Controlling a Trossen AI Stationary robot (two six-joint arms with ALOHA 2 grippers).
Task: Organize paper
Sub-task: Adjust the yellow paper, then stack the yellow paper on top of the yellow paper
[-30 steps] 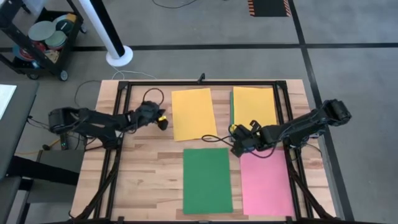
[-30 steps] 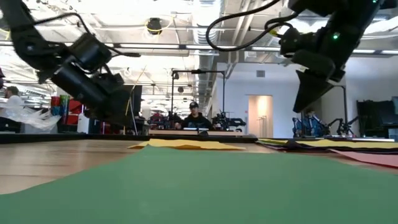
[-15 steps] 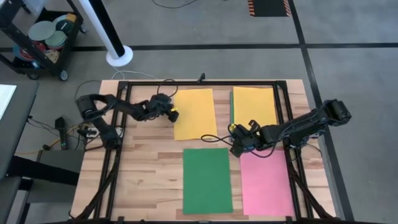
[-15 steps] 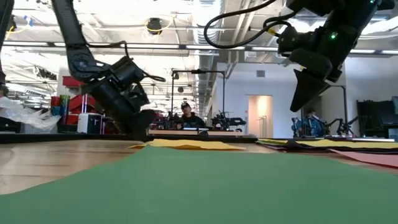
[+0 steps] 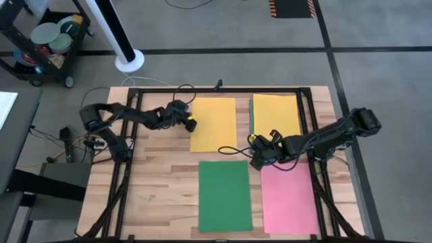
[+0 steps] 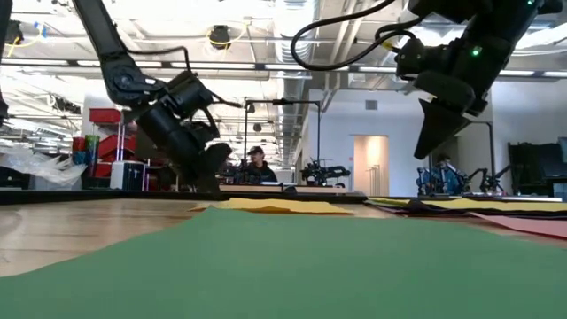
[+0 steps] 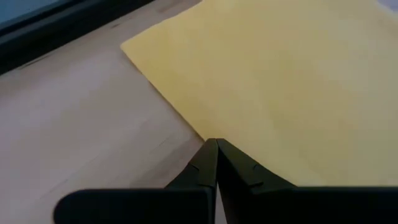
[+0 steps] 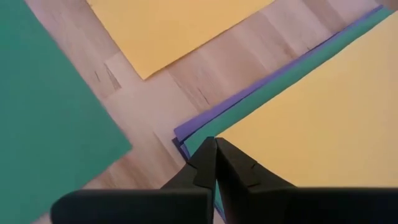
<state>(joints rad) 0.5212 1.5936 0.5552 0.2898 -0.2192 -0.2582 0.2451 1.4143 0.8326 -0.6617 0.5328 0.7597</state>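
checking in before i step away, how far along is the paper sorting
Done so far: a green sheet and a pink sheet lie flat and apart near the front, and a stack with yellow on top sits at the back right. In hand: the shut left pincer pushes at the edge of the loose yellow sheet; the shut right pincer is at the stack's near corner. Left: the single sheets are not yet gathered.

Two single sheets [image 5: 213, 124] [image 5: 225, 196] left of stack [image 5: 276, 115] and another sheet [image 5: 289, 198].

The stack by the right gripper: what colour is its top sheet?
Yellow top sheet, clearest in the right wrist view.
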